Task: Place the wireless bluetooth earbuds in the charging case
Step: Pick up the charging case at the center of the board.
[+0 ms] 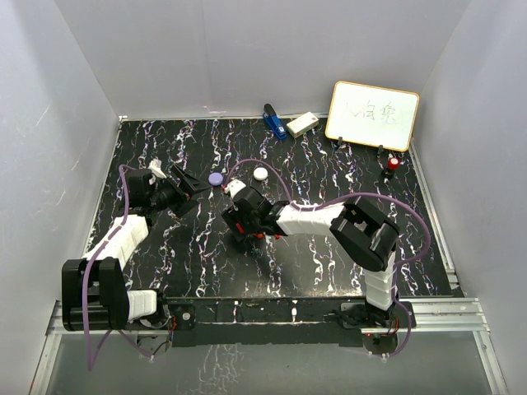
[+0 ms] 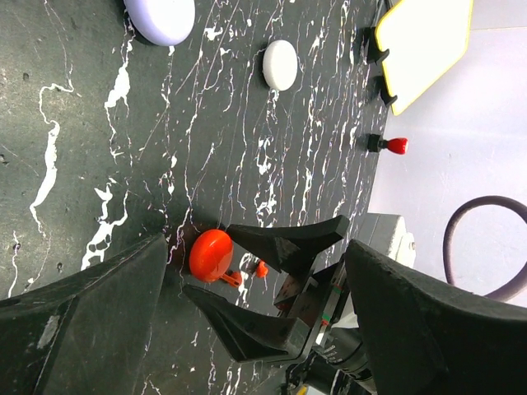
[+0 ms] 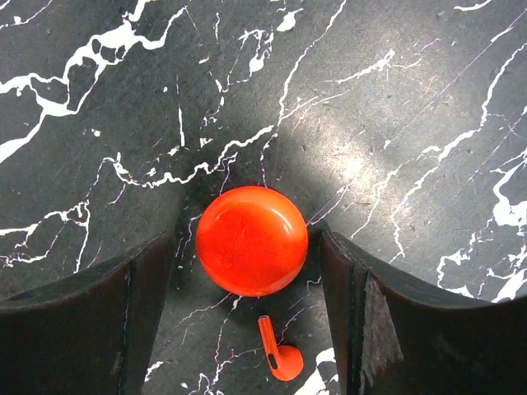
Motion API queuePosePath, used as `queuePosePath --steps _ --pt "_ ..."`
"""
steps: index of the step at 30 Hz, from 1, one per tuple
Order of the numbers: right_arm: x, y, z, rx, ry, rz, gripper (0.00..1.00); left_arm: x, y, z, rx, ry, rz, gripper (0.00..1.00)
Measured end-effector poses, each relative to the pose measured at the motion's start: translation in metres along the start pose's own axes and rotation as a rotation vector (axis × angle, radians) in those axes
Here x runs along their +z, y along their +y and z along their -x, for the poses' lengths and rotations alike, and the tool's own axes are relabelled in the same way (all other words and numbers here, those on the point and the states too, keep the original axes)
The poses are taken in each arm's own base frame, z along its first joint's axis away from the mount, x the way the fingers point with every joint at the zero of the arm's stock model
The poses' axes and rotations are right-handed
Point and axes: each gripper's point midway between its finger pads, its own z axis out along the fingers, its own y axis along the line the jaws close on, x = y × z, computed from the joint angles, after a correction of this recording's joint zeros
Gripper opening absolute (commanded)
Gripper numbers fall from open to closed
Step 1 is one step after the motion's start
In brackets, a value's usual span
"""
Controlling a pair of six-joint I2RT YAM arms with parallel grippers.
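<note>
**Right end effector open astride the red case, earbud loose beside it**

Your right end effector (image 3: 247,255) is released. Its two dark, matte, wedge-shaped fingers (image 3: 90,329) stand one on each side of the red charging case (image 3: 251,226). A sliver of bench shows on both sides, so nothing is gripped.

- **Case:** glossy, smooth orange-red plastic, round like a domed button, with a soft highlight on top.
- **Red earbud (image 3: 280,354):** it lies flat on the bench just beside the case, on the wrist-camera side. It is outside the case and apart from it, and it touches neither finger. It is the same orange-red plastic, with a short straight stem and a rounded bulb at one end, and far smaller than the case.
- **Bench (image 3: 395,99):** a black stone-look sheet with white veins and a faint sheen.

The left wrist view gives you what the right one cannot. You see the right fingers side-on flanking the case, with the earbud peeking out between them. Beyond the red case sit a lavender round case (image 2: 160,16) and a smaller white one (image 2: 280,64), both domed and well apart from it. Farther still are a yellow-framed whiteboard (image 2: 420,49) and a red-capped marker (image 2: 391,146).

Only the overhead view shows your left end effector (image 1: 192,184) whole. It is released and holds nothing, near the red case on its left. In that view the case is mostly hidden under the right wrist.
</note>
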Motion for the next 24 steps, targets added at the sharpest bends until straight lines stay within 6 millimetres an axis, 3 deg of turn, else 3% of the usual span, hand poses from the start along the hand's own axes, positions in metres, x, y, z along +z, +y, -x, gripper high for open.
queuePosePath --steps 4,12,17,22,24 --pt "0.0 -0.001 -0.003 -0.005 0.003 -0.01 0.59 0.0 -0.001 -0.001 0.0 0.006 -0.007 0.86" --pt "0.002 -0.007 -0.004 -0.025 -0.011 -0.041 0.32 0.004 -0.002 -0.004 -0.017 0.033 -0.029 0.84" --pt "0.001 -0.011 -0.006 -0.025 -0.078 -0.052 0.26 0.008 -0.005 -0.01 -0.036 0.076 -0.069 0.84" --pt "-0.015 -0.015 -0.013 -0.018 -0.128 -0.051 0.23 0.012 -0.001 -0.023 -0.081 0.126 -0.106 0.84" --pt "-0.024 -0.014 -0.004 -0.013 -0.167 -0.044 0.23 0.013 0.001 -0.028 -0.095 0.143 -0.117 0.83"
